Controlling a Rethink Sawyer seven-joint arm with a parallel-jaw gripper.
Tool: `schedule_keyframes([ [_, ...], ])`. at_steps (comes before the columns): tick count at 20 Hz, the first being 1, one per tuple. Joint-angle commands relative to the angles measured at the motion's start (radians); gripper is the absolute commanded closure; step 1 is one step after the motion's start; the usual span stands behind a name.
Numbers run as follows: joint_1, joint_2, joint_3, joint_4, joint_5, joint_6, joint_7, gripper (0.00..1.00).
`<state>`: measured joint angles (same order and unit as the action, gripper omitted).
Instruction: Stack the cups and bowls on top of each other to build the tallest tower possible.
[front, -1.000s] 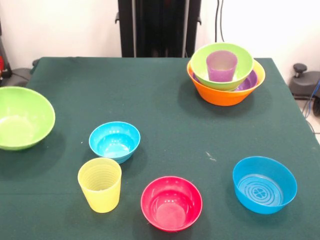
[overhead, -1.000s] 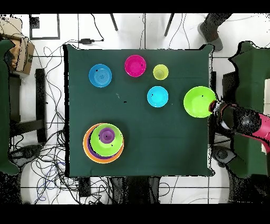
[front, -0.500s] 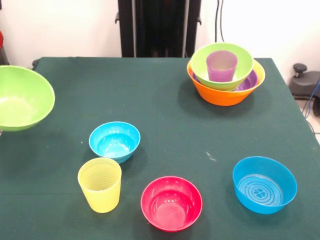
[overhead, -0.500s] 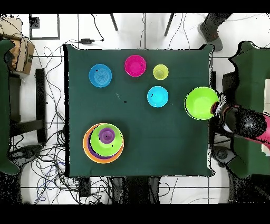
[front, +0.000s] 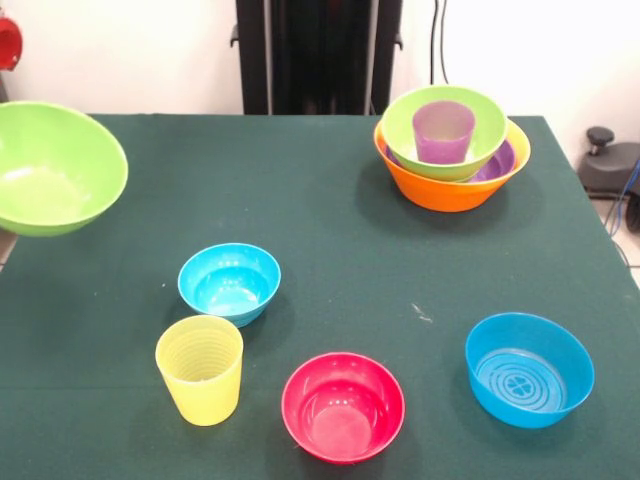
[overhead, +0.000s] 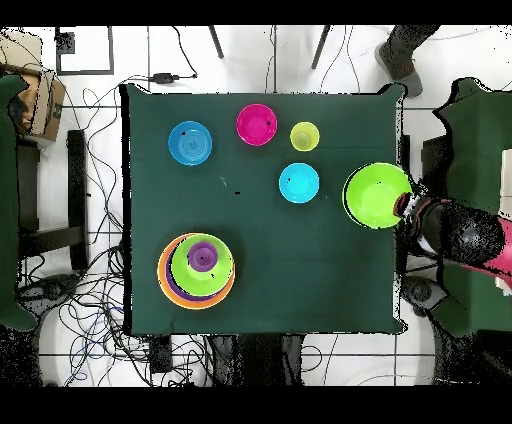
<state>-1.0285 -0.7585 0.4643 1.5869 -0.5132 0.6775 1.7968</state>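
Lime green bowl (front: 55, 167) risen off table (front: 330, 220) since earlier; pincer (overhead: 408, 208) at rim, grip state unclear.

A table (front: 330, 250) covered in dark green cloth stands before a plain white wall (front: 120, 55), with a black column (front: 318, 55) rising behind its far edge. From overhead the floor (overhead: 100, 70) is pale with dark grid lines, and black cables (overhead: 85, 300) sprawl across it round the table. A cardboard box (overhead: 30, 90) sits at one side, and thin black legs (overhead: 216, 42) show beyond the table's edge.
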Motion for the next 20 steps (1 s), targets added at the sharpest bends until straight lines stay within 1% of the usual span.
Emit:
schedule_keyframes([
  [1, 0.064, -0.078, -0.076, 0.155, 0.031, 0.100, 0.066, 1.00],
  [4, 0.074, -0.093, -0.103, 0.201, 0.037, 0.060, 0.095, 1.00],
  [6, 0.090, -0.105, -0.126, 0.223, 0.036, 0.056, 0.112, 1.00],
  [9, 0.105, -0.130, -0.155, 0.278, 0.046, 0.020, 0.145, 1.00],
  [14, 0.155, -0.168, -0.212, 0.352, 0.058, -0.033, 0.211, 1.00],
  [20, 0.228, -0.185, -0.279, 0.430, 0.082, -0.122, 0.298, 1.00],
])
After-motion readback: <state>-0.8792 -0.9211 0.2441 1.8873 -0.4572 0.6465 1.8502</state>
